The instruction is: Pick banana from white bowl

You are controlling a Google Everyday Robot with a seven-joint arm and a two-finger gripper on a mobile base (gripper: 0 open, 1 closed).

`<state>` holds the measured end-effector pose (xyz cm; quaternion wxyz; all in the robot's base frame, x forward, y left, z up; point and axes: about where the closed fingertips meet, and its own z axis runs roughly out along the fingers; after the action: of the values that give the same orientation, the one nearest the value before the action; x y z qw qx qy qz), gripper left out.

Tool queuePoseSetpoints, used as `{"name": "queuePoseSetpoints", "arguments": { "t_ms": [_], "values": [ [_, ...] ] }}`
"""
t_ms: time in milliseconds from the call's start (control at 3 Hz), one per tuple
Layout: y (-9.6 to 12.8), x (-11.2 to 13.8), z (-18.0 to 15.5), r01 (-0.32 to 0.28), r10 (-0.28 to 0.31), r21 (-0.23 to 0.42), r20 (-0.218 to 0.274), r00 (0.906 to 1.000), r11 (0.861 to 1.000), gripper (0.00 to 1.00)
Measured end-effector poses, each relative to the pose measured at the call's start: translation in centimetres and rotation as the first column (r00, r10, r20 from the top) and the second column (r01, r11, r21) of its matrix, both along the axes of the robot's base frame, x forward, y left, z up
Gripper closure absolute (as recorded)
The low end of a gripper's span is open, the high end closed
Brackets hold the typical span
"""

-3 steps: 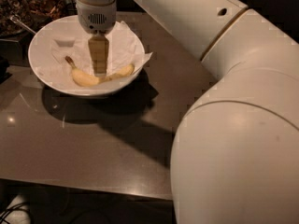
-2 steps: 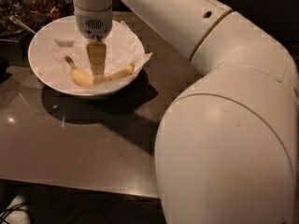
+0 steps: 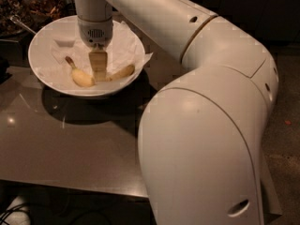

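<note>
The white bowl (image 3: pixel 36 45) stands on the table at the upper left, lined with crumpled white paper (image 3: pixel 123 40). The pale-yellow banana (image 3: pixel 81 78) lies in it, its dark stem pointing up-left and its other end (image 3: pixel 124 71) to the right. My gripper (image 3: pixel 98 76) reaches straight down into the bowl from the arm's wrist (image 3: pixel 95 30). It sits right at the banana's middle and hides that part.
Dark containers of brownish food (image 3: pixel 33 6) stand behind the bowl at the top left, with a metal handle (image 3: pixel 21 25) by the rim. The grey table (image 3: pixel 70 144) runs to a front edge low in view. My bulky white arm (image 3: pixel 206 125) fills the right side.
The gripper has dropped slightly lower onto the banana's middle. The big arm links on the right have shifted. The bowl and banana have not moved.
</note>
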<state>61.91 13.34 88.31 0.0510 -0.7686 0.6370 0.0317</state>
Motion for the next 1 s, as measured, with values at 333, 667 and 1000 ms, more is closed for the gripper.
{"name": "queuePoseSetpoints", "arguments": {
  "t_ms": [333,667,1000],
  "values": [
    [-0.5,-0.3,-2.0,0.004,-0.005,-0.020,-0.048,0.9988,1.000,0.41],
    [-1.2,-0.4,-3.5,0.016,-0.018,-0.035,-0.082,0.9964,0.999,0.41],
    [-1.7,-0.2,-4.3,0.024,-0.028,-0.044,-0.102,0.9944,0.999,0.41]
  ]
}}
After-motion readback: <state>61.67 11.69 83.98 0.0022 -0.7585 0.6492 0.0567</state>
